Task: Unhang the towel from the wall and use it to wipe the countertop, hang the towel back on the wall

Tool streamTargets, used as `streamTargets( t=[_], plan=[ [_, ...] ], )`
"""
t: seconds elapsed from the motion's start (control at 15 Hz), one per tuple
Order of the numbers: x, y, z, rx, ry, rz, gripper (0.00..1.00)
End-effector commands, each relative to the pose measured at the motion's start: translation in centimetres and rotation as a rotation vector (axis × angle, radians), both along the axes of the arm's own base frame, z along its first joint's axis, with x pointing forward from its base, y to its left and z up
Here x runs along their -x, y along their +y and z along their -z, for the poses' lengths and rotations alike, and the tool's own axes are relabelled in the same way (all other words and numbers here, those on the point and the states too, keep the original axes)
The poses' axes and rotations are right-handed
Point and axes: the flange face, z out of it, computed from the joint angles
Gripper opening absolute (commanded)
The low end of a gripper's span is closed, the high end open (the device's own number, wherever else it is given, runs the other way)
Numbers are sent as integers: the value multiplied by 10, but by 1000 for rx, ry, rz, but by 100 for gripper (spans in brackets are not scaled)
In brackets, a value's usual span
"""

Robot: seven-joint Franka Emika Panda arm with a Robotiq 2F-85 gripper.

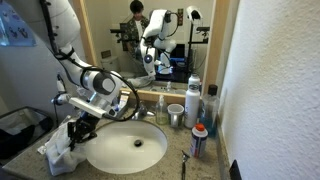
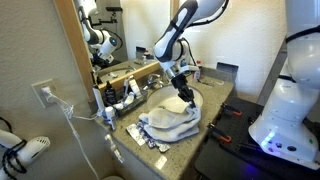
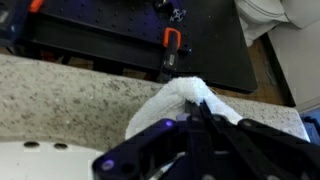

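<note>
towel (image 2: 168, 124) lay bunched on the countertop (image 3: 70, 95) beside the sink (image 1: 125, 148) — close to the front edge. gripper (image 2: 187, 99) fingers together, pinching a fold at the towel's top.

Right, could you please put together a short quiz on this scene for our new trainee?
1. True or false: the towel is hanging on the wall.
2. Where does the towel lie? A in the sink basin; B on the countertop; C over the mirror frame.
3. Fill in: the gripper is shut on the ____.
Key: 1 false; 2 B; 3 towel.
</note>
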Motion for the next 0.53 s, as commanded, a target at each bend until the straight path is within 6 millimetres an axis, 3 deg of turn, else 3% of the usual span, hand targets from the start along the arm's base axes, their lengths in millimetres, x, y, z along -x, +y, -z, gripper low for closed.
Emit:
streamTargets(
  t=[0.0,0.2,0.47],
  plan=[
    [10,-27,-9,123,93,14,1],
    [-1,-37,-11,252,-27,-35,1],
    [-29,-22,-18,260,-252,11,1]
  ],
)
